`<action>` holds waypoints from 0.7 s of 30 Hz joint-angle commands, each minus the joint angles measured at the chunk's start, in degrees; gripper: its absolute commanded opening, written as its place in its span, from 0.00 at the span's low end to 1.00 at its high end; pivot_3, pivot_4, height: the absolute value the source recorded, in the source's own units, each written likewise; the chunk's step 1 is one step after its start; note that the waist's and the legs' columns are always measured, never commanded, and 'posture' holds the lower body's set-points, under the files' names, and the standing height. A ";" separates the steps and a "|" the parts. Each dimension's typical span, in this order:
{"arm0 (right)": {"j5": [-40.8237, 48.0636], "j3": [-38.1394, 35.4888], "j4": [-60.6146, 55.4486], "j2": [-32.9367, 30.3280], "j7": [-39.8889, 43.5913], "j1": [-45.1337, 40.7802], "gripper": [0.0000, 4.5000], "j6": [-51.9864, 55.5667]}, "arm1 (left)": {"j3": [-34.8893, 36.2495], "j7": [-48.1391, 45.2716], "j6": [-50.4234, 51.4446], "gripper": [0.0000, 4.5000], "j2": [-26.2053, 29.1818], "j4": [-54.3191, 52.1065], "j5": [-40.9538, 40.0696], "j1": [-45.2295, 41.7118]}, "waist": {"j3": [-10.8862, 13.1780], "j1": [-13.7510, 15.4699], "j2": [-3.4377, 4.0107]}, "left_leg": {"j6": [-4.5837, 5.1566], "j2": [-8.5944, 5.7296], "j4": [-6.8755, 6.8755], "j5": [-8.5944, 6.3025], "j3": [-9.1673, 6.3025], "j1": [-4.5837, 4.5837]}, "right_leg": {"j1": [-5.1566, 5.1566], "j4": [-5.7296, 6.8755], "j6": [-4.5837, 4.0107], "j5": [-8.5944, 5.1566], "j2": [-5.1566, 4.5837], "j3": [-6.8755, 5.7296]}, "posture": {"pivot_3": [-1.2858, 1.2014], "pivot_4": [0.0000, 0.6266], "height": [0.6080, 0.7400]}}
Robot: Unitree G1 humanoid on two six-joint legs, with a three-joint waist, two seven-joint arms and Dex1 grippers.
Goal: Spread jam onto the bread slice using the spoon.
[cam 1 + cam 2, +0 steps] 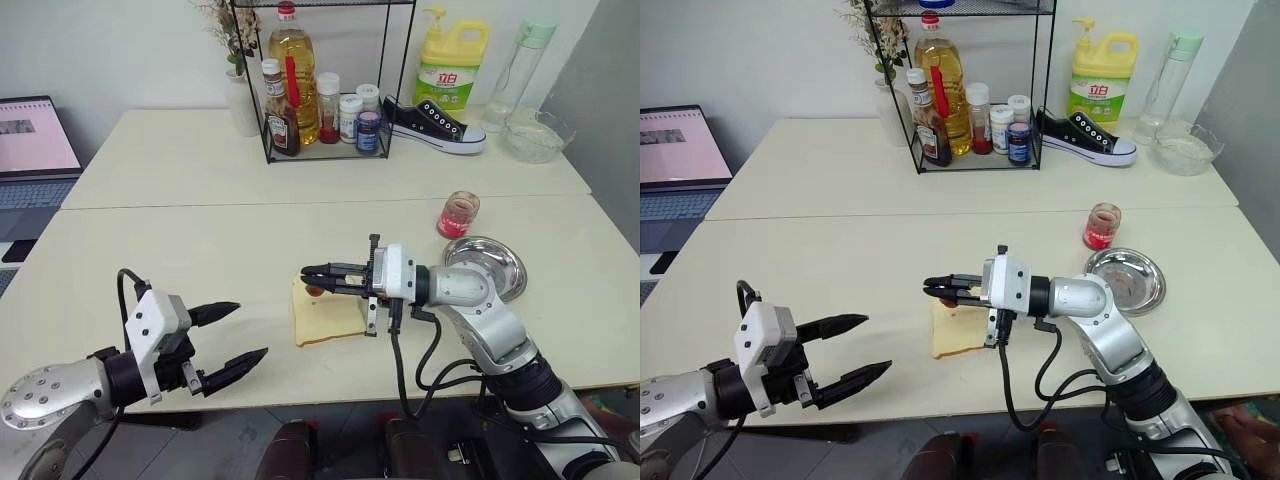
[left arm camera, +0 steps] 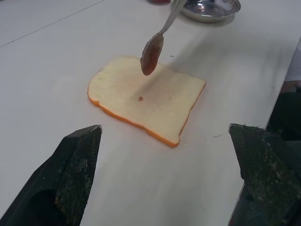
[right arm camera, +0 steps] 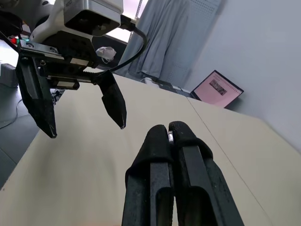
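The pale table (image 1: 200,240) carries everything, with a wire rack (image 1: 320,80) of bottles at its far side and a round steel plate (image 1: 487,265) near the right arm. The bread slice (image 1: 325,318) lies flat on the table toward the near edge, between the two arms, its pale face bare except for one small red spot. It looks soft and light, so a hard push from the spoon would likely dent it or slide it across the smooth top; a shallow, gentle stroke seems the safer way, and if it needs steadying, the firmer crust edge is the place to press. The left end effector (image 1: 230,335) stands wide and empty, well to the left of the bread slice and apart from it, its black fingers pointing toward it. The right end effector (image 1: 325,277) is clamped tight on the handle of the spoon (image 2: 157,44), reaching leftward over the far edge of the bread slice. The spoon is slim, stiff and likely slippery, so a grip far up the handle leaves the bowl free to work. The jam (image 2: 150,59) clings to the spoon's bowl as a reddish, sticky lump hanging just above the slice, not yet touching it; more of it sits in the small glass jar (image 1: 458,214) beyond the plate.
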 commanded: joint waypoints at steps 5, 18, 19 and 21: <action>-0.61 -1.44 -1.76 -0.70 2.61 -1.04 0.01 -5.36 | 0.02 0.00 -0.36 1.00 0.86 -1.18 -0.96 -1.95 | 0.00 0.04 0.00 | 0.00 0.00 0.00 0.00 -0.01 0.01 | 0.01 0.00 0.00 0.00 0.00 -0.01 | 0.52 0.24 1.00; -1.63 -1.76 -0.32 -2.25 3.01 1.56 0.01 -8.26 | -2.09 0.11 -0.28 1.00 1.02 0.23 -0.48 -5.54 | 0.00 0.05 -0.01 | 0.00 0.00 0.01 0.00 0.00 0.02 | 0.03 0.01 -0.01 0.00 0.00 0.00 | 0.52 0.24 1.00; -1.98 -1.57 0.34 -2.24 3.07 2.17 0.01 -8.90 | -2.25 -0.31 -0.68 1.00 1.23 0.85 -0.02 -5.84 | 0.00 0.05 -0.01 | 0.00 0.00 0.01 0.00 0.00 0.02 | 0.03 0.01 -0.01 0.00 0.00 -0.01 | 0.52 0.24 1.00; -1.98 -1.61 0.44 -1.59 2.51 1.90 0.01 -8.48 | -2.35 -1.19 -1.22 1.00 1.76 1.75 0.63 -6.19 | 0.00 0.04 -0.01 | 0.00 0.00 0.01 0.00 0.00 0.02 | 0.03 0.01 -0.01 0.00 -0.01 0.00 | 0.52 0.24 1.00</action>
